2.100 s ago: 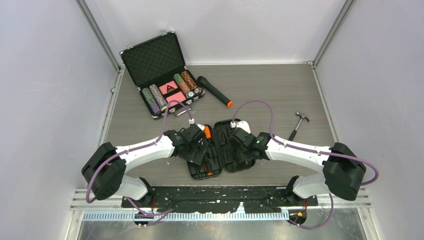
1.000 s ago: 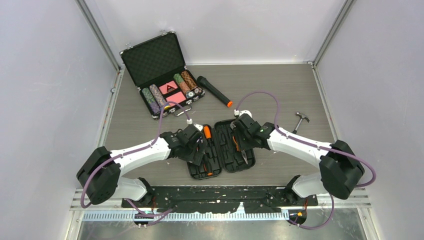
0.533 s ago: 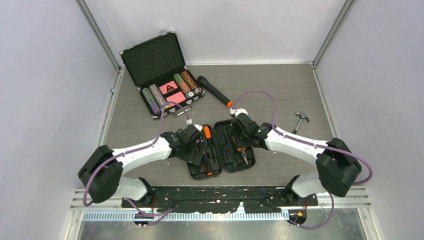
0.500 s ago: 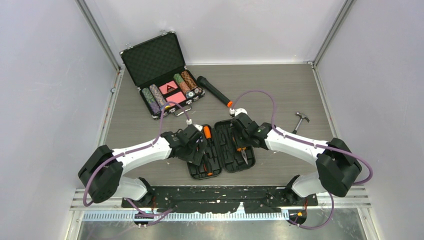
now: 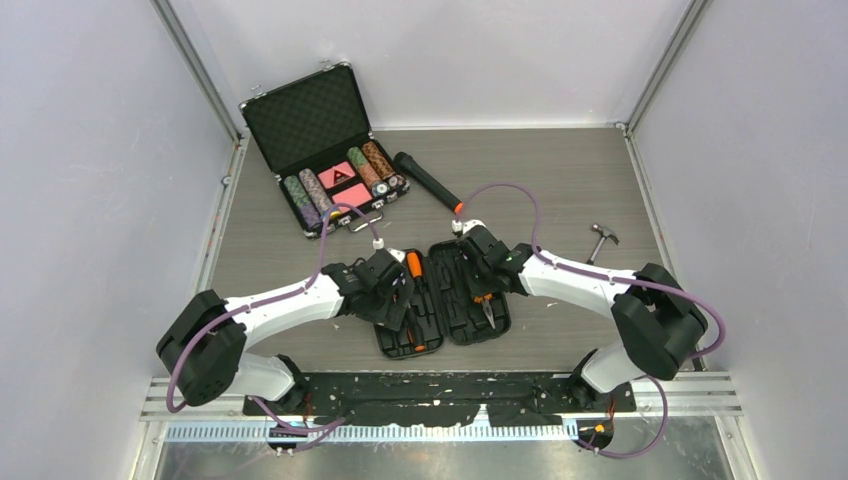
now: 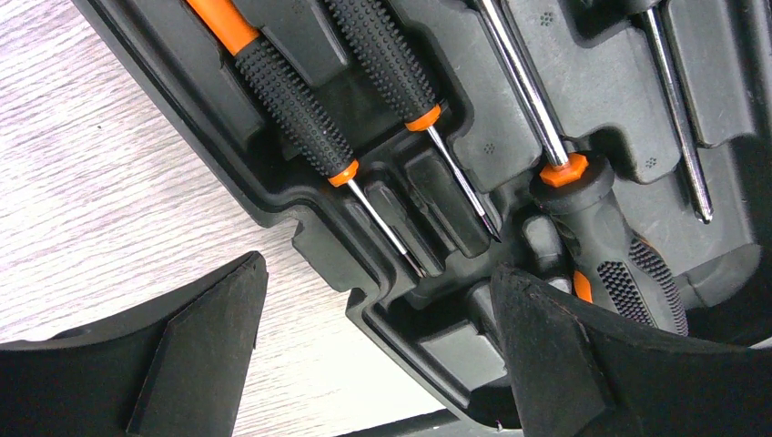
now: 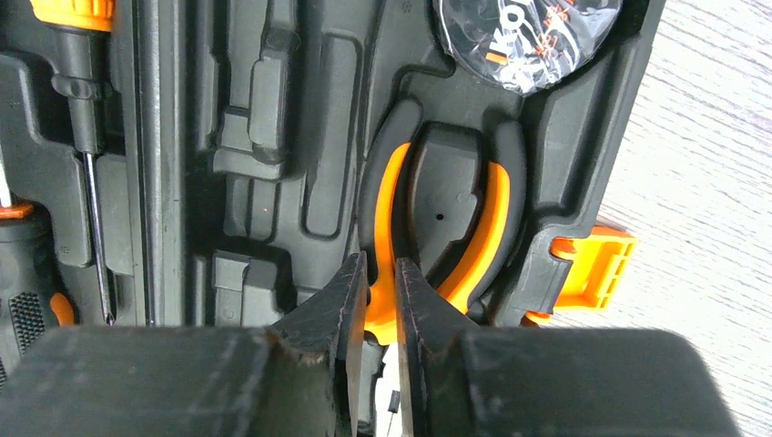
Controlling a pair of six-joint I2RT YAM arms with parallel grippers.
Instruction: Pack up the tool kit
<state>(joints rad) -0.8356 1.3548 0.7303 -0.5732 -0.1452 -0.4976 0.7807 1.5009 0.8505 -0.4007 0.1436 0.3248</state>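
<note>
The black tool kit case [image 5: 395, 345] lies open at the table's middle. Orange-and-black screwdrivers [image 6: 296, 91] sit in its left half. The orange-handled pliers [image 5: 484, 300] lie in their slot in the right half, which also shows in the right wrist view [image 7: 492, 228]. My left gripper [image 5: 400, 300] is open and empty, straddling the case's left rim [image 6: 273, 196]. One finger is over the table and the other is by the big screwdriver handle [image 6: 610, 246]. My right gripper [image 7: 380, 264] is shut, its tips right over the pliers' left handle. An orange latch [image 7: 592, 264] sticks out of the case edge.
A hammer [image 5: 598, 247] lies on the table right of the case. A black flashlight with an orange tip [image 5: 428, 182] and an open poker chip case [image 5: 320, 150] sit at the back left. A wrapped round item [image 7: 528, 36] fills a slot beyond the pliers.
My right gripper moved from the near part of the case's right half toward its far end. The pliers now lie in their slot. The left arm has barely moved.
</note>
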